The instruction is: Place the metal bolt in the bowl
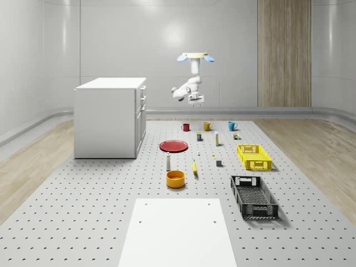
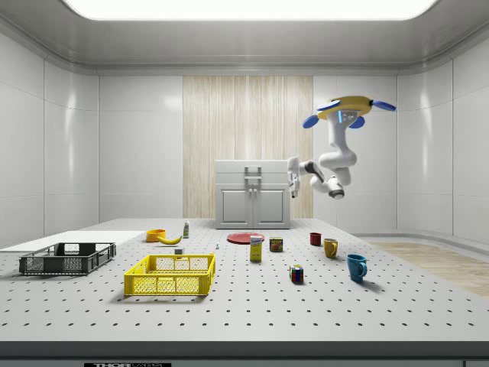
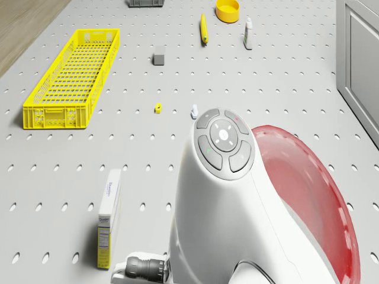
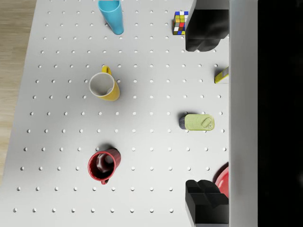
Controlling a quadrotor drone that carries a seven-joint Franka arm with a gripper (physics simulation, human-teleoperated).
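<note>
My end effector [image 4: 202,118] hangs in the air, high over the far part of the table [image 1: 100,211]. Its two dark fingers [image 4: 203,35] stand wide apart and hold nothing. The drone [image 1: 196,57] hovers above it, over the row of mugs.

Under the end effector the wrist view has the green can [image 4: 199,122], standing upright. Around it are the red mug [image 4: 102,165], the yellow mug [image 4: 104,86], the blue mug [image 4: 111,16] and the colour cube [image 4: 180,22].

The metal bolt [image 3: 193,110] is well apart from the end effector. It stands low on the table, just beside the rim of the red plate [image 3: 308,195], and a small yellow piece [image 3: 158,107] is near it. The bolt is very small and I cannot make out its shape. The bowl [image 3: 227,10] is farther on the same side, past the white bottle [image 3: 248,32] and the banana [image 3: 204,28].

My own arm [image 3: 225,195] covers a large part of the plate in the drone view. The black crate [image 3: 146,3] is cut off at the picture's edge. In the wrist view a part of the arm hides one side of the table, and of the plate only an edge is there.
</note>
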